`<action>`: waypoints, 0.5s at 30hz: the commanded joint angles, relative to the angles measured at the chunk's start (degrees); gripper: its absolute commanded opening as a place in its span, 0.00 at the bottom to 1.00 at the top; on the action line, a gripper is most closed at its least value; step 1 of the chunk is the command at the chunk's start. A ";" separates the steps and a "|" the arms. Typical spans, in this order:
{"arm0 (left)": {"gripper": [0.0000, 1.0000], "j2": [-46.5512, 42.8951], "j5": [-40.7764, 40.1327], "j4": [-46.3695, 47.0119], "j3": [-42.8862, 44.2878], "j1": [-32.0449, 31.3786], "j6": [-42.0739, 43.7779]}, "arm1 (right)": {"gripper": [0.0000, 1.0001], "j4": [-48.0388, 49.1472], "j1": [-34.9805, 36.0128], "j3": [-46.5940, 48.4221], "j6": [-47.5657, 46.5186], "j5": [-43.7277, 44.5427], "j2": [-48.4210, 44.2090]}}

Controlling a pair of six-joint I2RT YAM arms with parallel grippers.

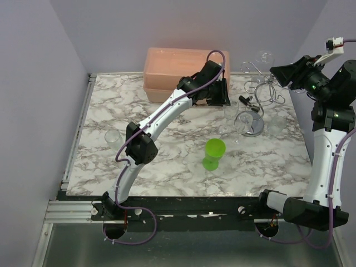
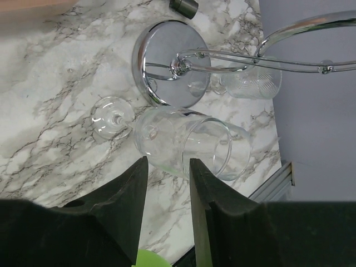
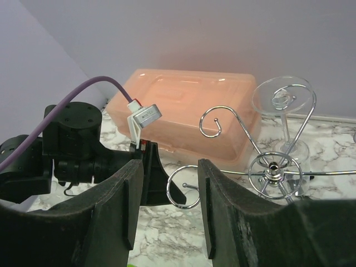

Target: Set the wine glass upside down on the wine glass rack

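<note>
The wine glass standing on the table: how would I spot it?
Find the silver wire rack at the marble table's far right. Just left of its round shiny base stands the wine glass, upright. The tumblers lack its stem and foot, and the other stemmed glass hangs upside down on the rack.

No legible text, labels, brands or numbers in any view. The closest thing to a label is the grey face on the white plastic cable plug (image 3: 143, 115) in the right wrist view, and it is too small to make out any characters.
</note>
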 commanded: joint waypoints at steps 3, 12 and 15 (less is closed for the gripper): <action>0.33 1.26 -3.62 -2.84 2.40 -0.77 3.92 | 0.50 2.03 -0.40 -0.26 0.87 -2.13 -0.60; 0.31 -0.77 -9.48 -5.33 1.16 -1.00 9.94 | 0.50 1.97 -0.52 -0.31 1.25 -2.57 -0.77; 0.28 -1.52 -9.88 -5.82 0.48 -0.95 11.94 | 0.50 2.02 -0.61 -0.33 1.42 -2.83 -0.98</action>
